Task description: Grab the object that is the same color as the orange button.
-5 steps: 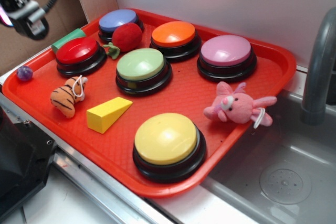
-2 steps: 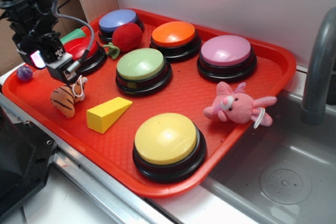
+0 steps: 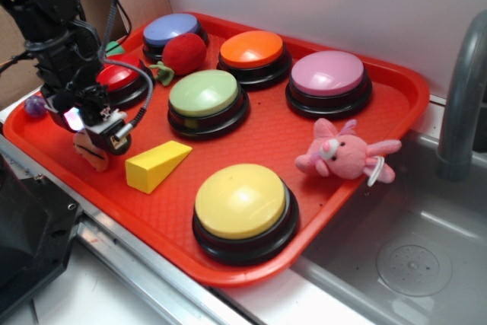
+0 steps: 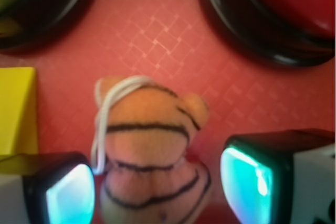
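Gripper [image 4: 157,192] spread wide, one finger either side of the plush tiger [image 4: 149,156], not yet pinching; whether the pads touch the fabric cannot be told. Tiger lies on the red tray [image 3: 266,138] near its front-left edge, just beside the yellow wedge [image 3: 156,165] and mostly hidden under the gripper [image 3: 97,133] in the exterior view.

Judgement: light, soft, compressible, not slippery. Take hold across the striped body, clear of the white loop [image 4: 113,98], which could snag.

Farther back toward the wall: the matching orange button [image 3: 253,51].
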### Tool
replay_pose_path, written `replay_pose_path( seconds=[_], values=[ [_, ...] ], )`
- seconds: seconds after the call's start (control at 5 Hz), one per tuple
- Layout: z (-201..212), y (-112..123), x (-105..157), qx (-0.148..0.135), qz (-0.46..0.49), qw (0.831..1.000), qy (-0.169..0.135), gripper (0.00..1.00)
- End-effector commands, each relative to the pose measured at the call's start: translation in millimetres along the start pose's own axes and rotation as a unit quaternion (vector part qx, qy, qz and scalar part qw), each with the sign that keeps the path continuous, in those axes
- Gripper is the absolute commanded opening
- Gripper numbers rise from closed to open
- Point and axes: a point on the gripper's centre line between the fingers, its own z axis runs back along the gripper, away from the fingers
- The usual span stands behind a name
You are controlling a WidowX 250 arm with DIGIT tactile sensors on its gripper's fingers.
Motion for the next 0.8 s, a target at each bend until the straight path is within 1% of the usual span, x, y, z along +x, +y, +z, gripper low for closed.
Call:
replay_pose_path(
  seconds=[0.0, 0.2, 0.4, 0.6],
  values=[
    [-3.5, -2.9, 2.7, 0.006, 0.011, 1.000, -0.008, 0.00],
    [11.2, -9.3, 6.4, 0.016, 0.009, 1.000, -0.001, 0.00],
    [48.0, -26.6, 16.9, 0.022, -0.002, 1.000, -0.002, 0.00],
    [96.9, -53.7, 34.5, -0.003, -0.025, 0.999, -0.031, 0.00]
  ],
)
